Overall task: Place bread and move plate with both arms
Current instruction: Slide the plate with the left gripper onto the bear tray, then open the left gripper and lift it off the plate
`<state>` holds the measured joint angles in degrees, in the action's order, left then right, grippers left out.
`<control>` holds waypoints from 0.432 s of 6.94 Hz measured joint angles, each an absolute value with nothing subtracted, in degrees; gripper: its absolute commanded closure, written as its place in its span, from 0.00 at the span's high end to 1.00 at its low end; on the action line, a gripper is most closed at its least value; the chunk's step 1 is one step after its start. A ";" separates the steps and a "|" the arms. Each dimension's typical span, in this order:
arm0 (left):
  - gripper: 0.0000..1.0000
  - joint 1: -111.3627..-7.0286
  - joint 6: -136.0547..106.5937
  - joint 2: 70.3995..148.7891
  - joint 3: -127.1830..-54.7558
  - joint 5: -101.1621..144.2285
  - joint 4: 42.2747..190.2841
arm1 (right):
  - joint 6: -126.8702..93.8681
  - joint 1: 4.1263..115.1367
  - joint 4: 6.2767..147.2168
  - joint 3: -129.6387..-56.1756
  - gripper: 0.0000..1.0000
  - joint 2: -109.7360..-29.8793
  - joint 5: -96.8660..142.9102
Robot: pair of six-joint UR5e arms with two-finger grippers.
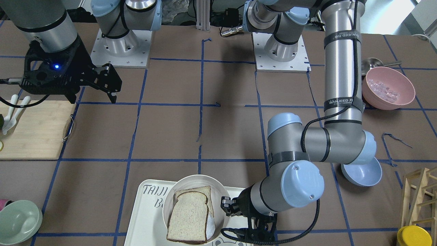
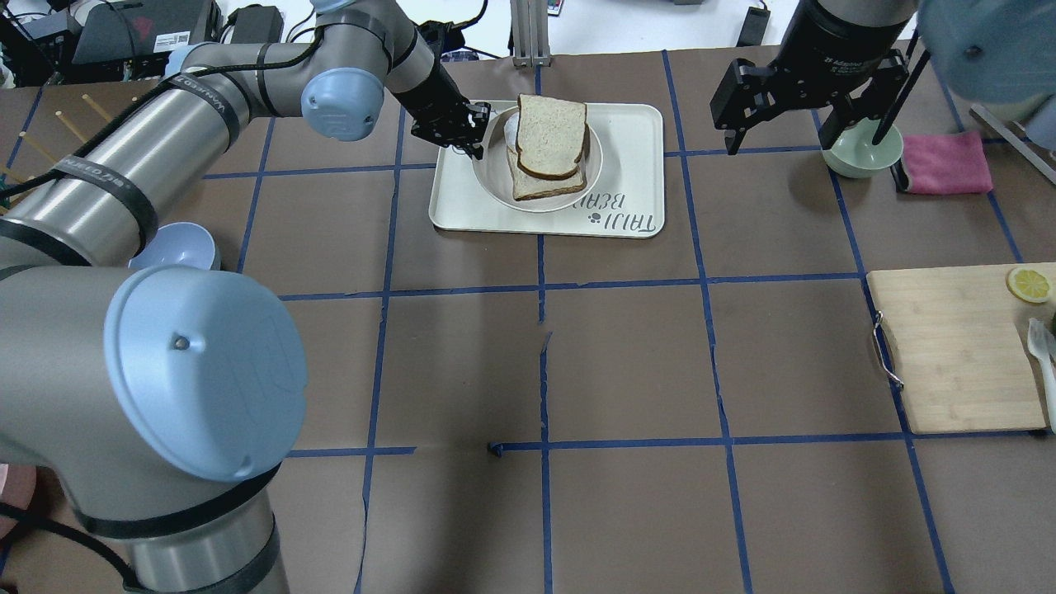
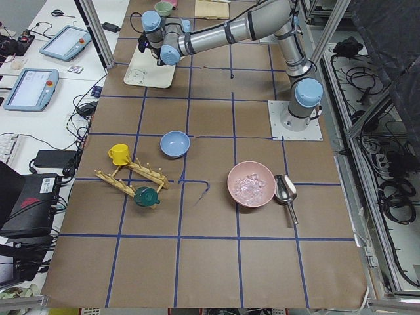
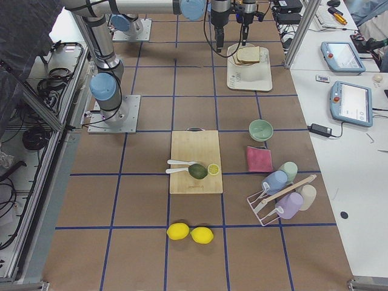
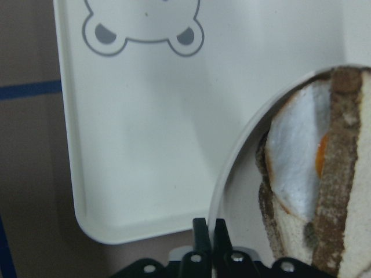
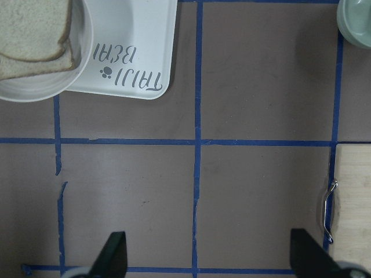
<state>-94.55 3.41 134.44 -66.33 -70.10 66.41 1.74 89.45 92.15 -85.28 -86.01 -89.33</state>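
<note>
1. Held above the tray [image 2: 635, 148], the plate [image 2: 493, 169] is over the half of it toward the robot's left, away from the "TAIJI BEAR" lettering.
2. Bread [image 2: 551, 132]: a dark-crusted slice with a rounded top. It lies flat as the top layer on the plate, within the tray's outline, and is offset from the layer below so the edges do not line up.
3. Egg slice [image 2: 544, 188]: a paler slice under the bread, also on the plate. In the left wrist view, egg white [image 5: 293, 150] and a little orange yolk show between the two slices.
4. Left gripper [image 2: 473, 144]: reaches in over the tray's robot-left edge. Its fingers are drawn almost together, pinching the plate's rim.
5. Right gripper [image 2: 780, 144]: hangs above the table [image 2: 627, 363] beyond the tray's robot-right edge, well apart from it. Its fingers are spread wide and hold nothing.
6. Green bowl [image 2: 862, 153]: stands farther out from the tray on that same side, past the right gripper.
</note>
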 measured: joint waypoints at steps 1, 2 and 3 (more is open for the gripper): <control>0.00 -94.56 3.41 137.43 -63.42 -69.93 65.75 | 1.70 89.46 92.18 -85.34 1.00 -86.03 -89.31; 0.00 -94.56 3.48 139.75 -61.63 -69.84 64.30 | 1.68 89.46 92.19 -85.38 1.00 -86.03 -89.30; 0.99 -94.57 3.60 141.19 -60.77 -69.78 62.98 | 1.65 89.43 92.22 -85.41 1.00 -85.97 -89.30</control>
<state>-94.57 3.60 141.19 -60.77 -69.78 62.98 1.65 89.43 92.22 -85.41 -85.97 -89.30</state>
